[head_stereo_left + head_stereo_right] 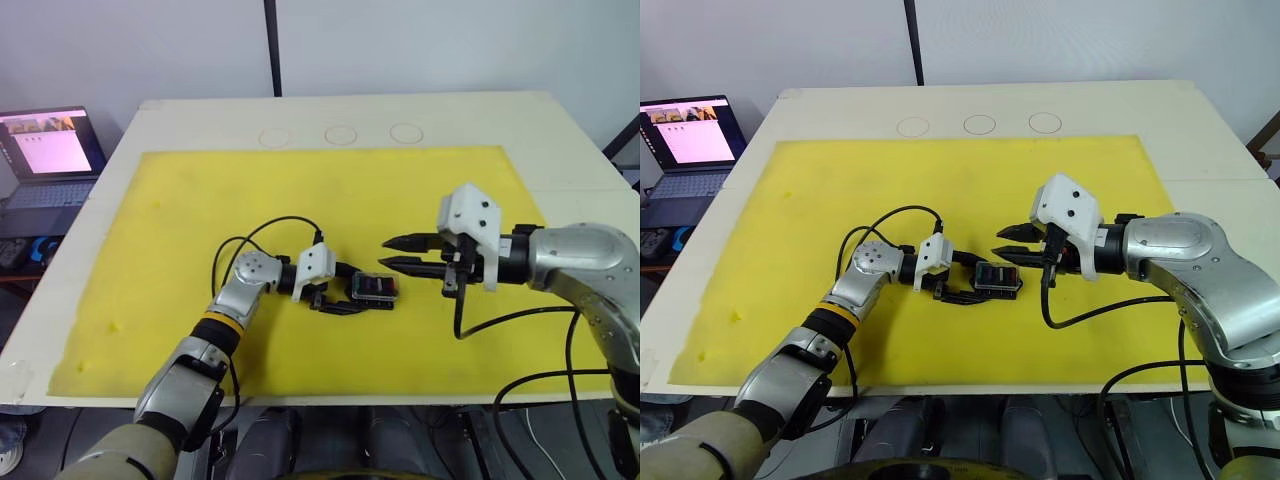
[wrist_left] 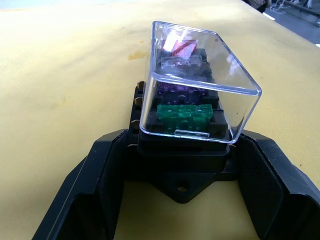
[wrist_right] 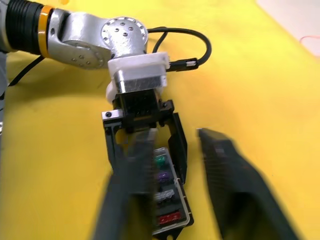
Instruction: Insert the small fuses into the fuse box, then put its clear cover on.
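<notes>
On the yellow mat (image 1: 200, 220), fuse box (image 2: 182, 150) between the left gripper's (image 1: 345, 297) fingers, seemingly clamped, clear cover (image 2: 200, 82) on, green fuse (image 2: 186, 116) visible in left wrist view, right gripper (image 1: 400, 253) spread, just beside.

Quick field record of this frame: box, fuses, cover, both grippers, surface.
fuse box: on the yellow mat, between the left gripper's fingers
fuses: green, purple, a pale one, red, all seated in a row
cover: on the box, over the fuses
left gripper: fingers flank the box base
right gripper: open, beside the box, apart from it
</notes>
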Controlling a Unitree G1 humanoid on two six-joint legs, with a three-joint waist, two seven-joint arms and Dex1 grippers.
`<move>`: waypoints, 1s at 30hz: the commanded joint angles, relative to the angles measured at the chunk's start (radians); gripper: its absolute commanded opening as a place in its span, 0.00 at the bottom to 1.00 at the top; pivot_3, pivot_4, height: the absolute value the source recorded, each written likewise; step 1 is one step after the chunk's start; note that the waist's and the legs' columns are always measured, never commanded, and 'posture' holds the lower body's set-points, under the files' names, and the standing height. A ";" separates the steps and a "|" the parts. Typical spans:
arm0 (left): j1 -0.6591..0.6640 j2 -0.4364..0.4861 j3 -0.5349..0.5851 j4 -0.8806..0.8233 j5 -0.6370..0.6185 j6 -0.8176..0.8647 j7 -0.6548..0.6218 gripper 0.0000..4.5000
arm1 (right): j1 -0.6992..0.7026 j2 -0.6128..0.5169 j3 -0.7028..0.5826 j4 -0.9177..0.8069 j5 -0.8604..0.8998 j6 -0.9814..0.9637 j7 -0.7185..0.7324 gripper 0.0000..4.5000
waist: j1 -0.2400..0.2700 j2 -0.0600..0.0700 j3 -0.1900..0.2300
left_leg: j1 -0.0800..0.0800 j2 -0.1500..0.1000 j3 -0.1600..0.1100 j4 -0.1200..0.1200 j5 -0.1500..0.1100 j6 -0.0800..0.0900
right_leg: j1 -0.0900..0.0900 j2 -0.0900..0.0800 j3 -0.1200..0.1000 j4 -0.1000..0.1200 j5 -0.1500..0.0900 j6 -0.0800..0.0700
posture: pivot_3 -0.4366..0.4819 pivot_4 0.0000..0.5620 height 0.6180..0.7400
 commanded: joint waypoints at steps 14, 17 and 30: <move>0.018 0.003 0.011 0.005 0.013 0.032 0.000 0.63 | 0.205 0.080 0.326 0.287 -0.210 -0.113 -0.069 0.01 | -0.003 -0.004 -0.023 | 0.005 0.000 0.001 0.000 -0.003 0.004 | 0.004 0.001 0.001 0.000 0.000 0.000 | 0.48 0.27 1.00; 0.017 0.003 0.012 0.008 0.014 0.031 0.003 0.63 | 0.204 0.090 0.315 0.255 -0.194 -0.119 -0.062 0.01 | -0.003 -0.004 -0.024 | 0.005 0.000 0.000 0.000 -0.003 0.005 | 0.004 0.001 0.001 0.000 0.000 0.000 | 0.48 0.27 1.00; 0.027 0.004 0.043 -0.017 0.003 0.063 0.043 0.63 | 0.138 0.012 -0.113 0.064 0.032 -0.054 -0.064 0.01 | 0.000 -0.001 -0.020 | 0.001 0.000 0.000 0.001 -0.003 0.005 | 0.000 0.001 0.001 0.000 0.000 0.000 | 0.48 0.27 1.00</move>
